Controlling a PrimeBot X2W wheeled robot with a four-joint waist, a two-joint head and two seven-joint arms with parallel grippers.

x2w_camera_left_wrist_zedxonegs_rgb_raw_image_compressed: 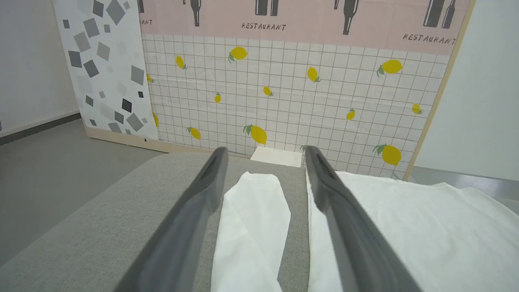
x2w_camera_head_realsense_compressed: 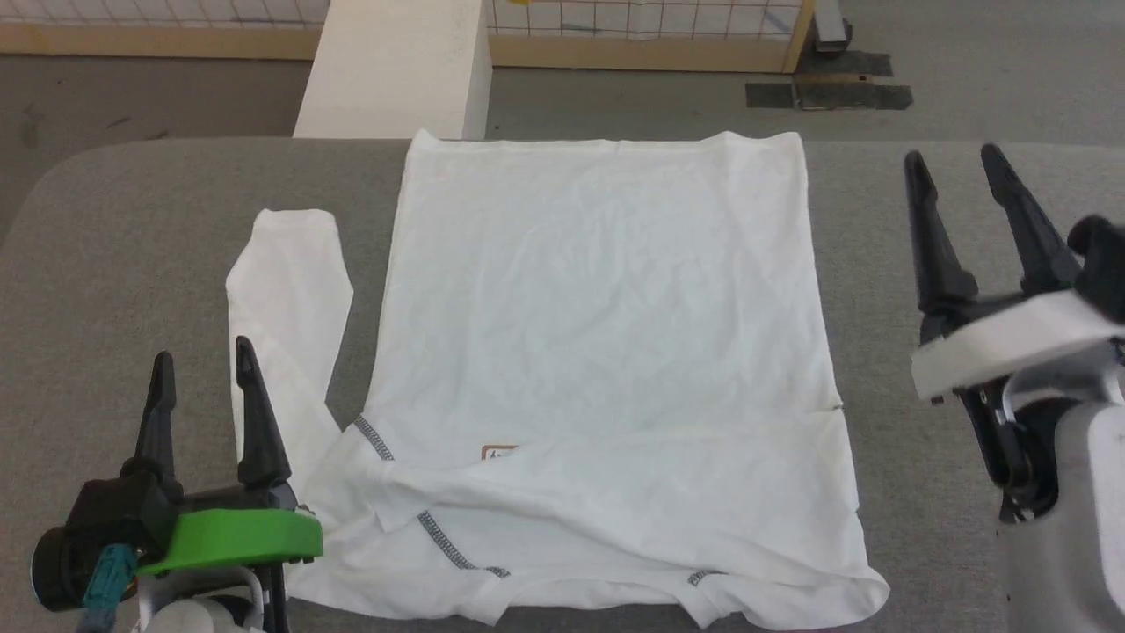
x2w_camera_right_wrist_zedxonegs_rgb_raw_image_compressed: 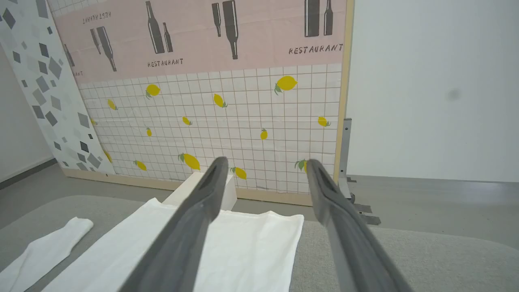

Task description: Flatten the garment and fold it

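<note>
The garment [x2w_camera_head_realsense_compressed: 598, 334] lies spread on the grey tabletop [x2w_camera_head_realsense_compressed: 114, 264], collar end nearest the robot, with one sleeve [x2w_camera_head_realsense_compressed: 290, 281] stretched out at its left. The left gripper [x2w_camera_head_realsense_compressed: 202, 356] hangs by that sleeve and the right gripper [x2w_camera_head_realsense_compressed: 954, 158] beside the garment's right edge. Both have their fingers spread apart, holding nothing.

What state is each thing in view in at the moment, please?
Shirt, laid flat on the table, one sleeve folded across the chest.
Other sleeve, stretched out beside the body.
Left gripper, open, empty.
Right gripper, open, empty.
</note>
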